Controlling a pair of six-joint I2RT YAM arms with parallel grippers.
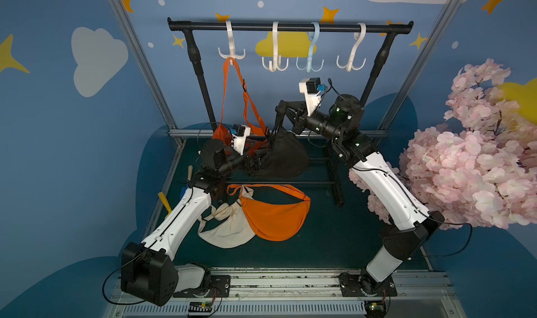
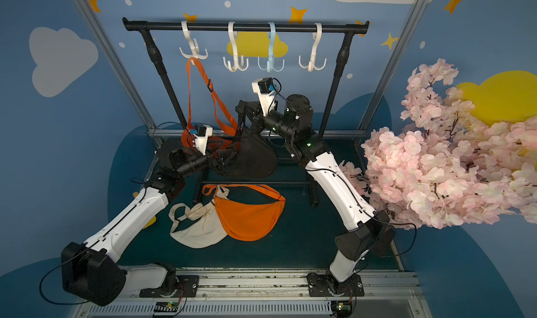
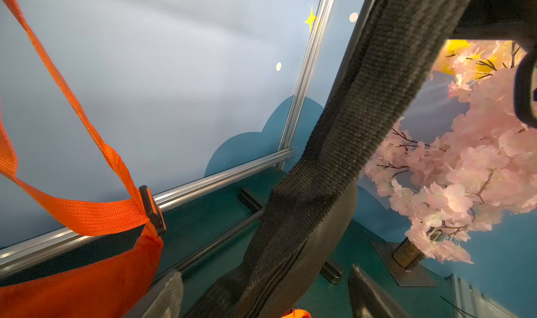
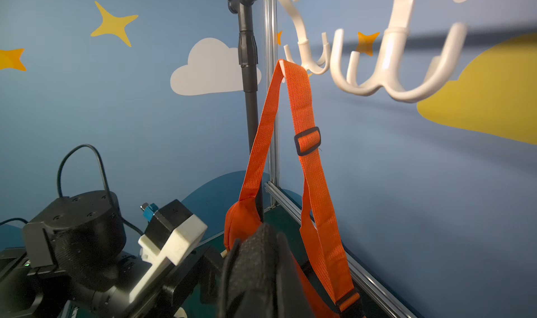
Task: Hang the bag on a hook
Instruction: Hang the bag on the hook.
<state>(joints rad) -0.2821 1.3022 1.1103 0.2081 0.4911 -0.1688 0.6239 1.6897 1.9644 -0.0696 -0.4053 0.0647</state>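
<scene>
A black bag (image 1: 283, 156) (image 2: 252, 161) hangs low in front of the rack, off the mat. My right gripper (image 1: 280, 111) (image 4: 255, 273) is shut on its black strap (image 4: 255, 258), holding it up. Below and to the left, my left gripper (image 1: 258, 158) (image 3: 264, 299) is open, and the black strap (image 3: 348, 127) runs down between its spread fingers (image 3: 162, 296) where it joins the bag. Several hooks hang from the black rail (image 1: 290, 26). The second white hook (image 1: 275, 63) (image 4: 389, 69) is bare and lies above and beyond the right gripper.
An orange bag (image 1: 223, 133) hangs by its strap (image 4: 290, 98) from the leftmost hook (image 1: 231, 53). Another orange bag (image 1: 276, 214) and a cream bag (image 1: 226, 229) lie on the mat. A pink blossom tree (image 1: 470, 156) crowds the right side. The blue hook (image 1: 310, 63) and the far-right white hook (image 1: 351, 63) are bare.
</scene>
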